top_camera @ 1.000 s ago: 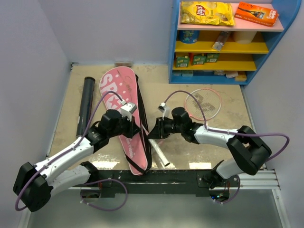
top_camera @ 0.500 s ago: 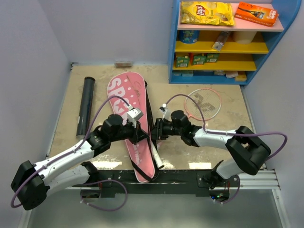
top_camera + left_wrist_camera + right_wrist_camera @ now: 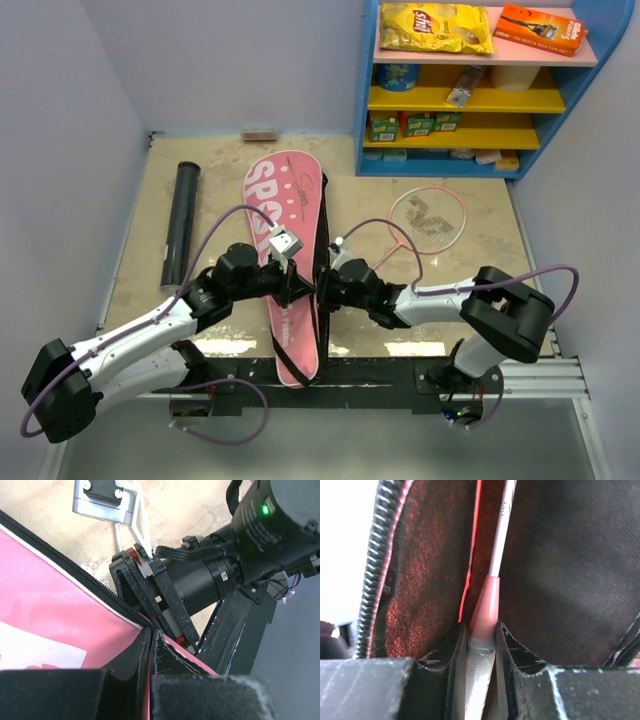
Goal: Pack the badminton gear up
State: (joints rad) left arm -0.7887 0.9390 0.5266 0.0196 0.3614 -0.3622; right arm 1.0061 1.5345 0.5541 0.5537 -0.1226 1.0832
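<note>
The pink SPORT bag [image 3: 285,205] lies lengthwise mid-table, its black zipper edge facing right. My left gripper [image 3: 298,287] is shut on the bag's open edge; pink fabric [image 3: 50,615] sits pinched between its fingers [image 3: 131,652]. My right gripper [image 3: 324,291] is shut on a racket's pale handle [image 3: 480,670], and the thin shaft [image 3: 502,530] runs into the dark bag interior [image 3: 560,555]. A second pink-framed racket [image 3: 430,218] lies on the table to the right. The long black tube [image 3: 180,220] lies at the left. No shuttlecocks are in view.
A blue and yellow shelf unit [image 3: 480,95] stands at the back right, with a yellow snack packet [image 3: 432,27] and an orange box [image 3: 541,27] on top. Grey walls close in on the left and back. The bag's black strap [image 3: 318,330] loops near the front edge.
The bag has swung right and straightened. Both grippers have moved closer together at its right edge. The racket handle that stuck out near the front edge is now hidden in the bag.
</note>
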